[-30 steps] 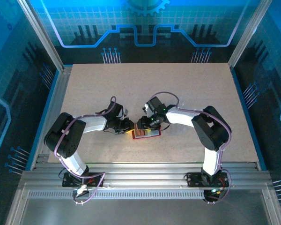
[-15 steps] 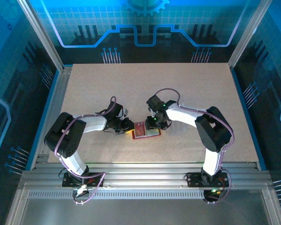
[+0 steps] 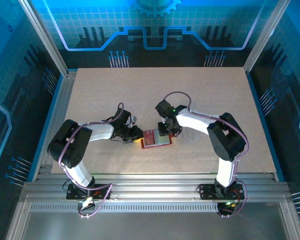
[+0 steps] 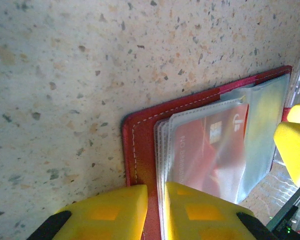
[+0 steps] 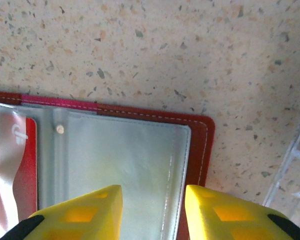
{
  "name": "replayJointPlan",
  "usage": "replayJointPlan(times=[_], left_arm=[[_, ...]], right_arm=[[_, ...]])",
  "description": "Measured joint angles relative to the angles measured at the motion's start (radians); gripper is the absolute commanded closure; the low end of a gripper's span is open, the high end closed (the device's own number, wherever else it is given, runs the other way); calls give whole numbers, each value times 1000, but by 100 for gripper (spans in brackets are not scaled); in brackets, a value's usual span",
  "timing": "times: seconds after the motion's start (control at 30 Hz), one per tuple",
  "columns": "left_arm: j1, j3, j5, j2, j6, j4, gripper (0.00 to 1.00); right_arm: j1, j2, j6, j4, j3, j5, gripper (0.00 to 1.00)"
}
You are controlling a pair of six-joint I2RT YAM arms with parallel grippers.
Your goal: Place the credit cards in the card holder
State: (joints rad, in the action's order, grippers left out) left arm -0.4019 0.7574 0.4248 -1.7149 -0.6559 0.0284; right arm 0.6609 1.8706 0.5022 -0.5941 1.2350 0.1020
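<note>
The red card holder [image 3: 156, 139] lies open on the table between my two grippers. My left gripper [image 3: 138, 136] is shut on its left side: in the left wrist view a strip of the red cover [image 4: 140, 150] runs between the nearly closed yellow fingers [image 4: 110, 210]. A red credit card [image 4: 205, 150] sits inside a clear sleeve of the holder, and its edge [image 5: 25, 165] shows at the left of the right wrist view. My right gripper [image 5: 152, 215] hovers open over the holder's right half, its fingers [image 5: 85, 215] straddling the silvery pocket [image 5: 125, 165] near the stitched red border.
The speckled tabletop [image 3: 200, 95] stretches bare behind and to the left of the holder. A clear plastic edge [image 5: 292, 170] lies just right of the holder. One yellow finger of the right gripper [image 4: 295, 145] shows at the right of the left wrist view.
The right gripper has shifted from the holder's left part toward its right half and drawn back a little, its jaws narrowing. The left gripper and the holder have stayed put.
</note>
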Motion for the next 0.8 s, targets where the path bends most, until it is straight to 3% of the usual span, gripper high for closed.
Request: replayJointPlan(times=[0.8], left_arm=[[1,0,2,-1,0,0,79]], right_arm=[[2,66,-90,71,41,3,66]])
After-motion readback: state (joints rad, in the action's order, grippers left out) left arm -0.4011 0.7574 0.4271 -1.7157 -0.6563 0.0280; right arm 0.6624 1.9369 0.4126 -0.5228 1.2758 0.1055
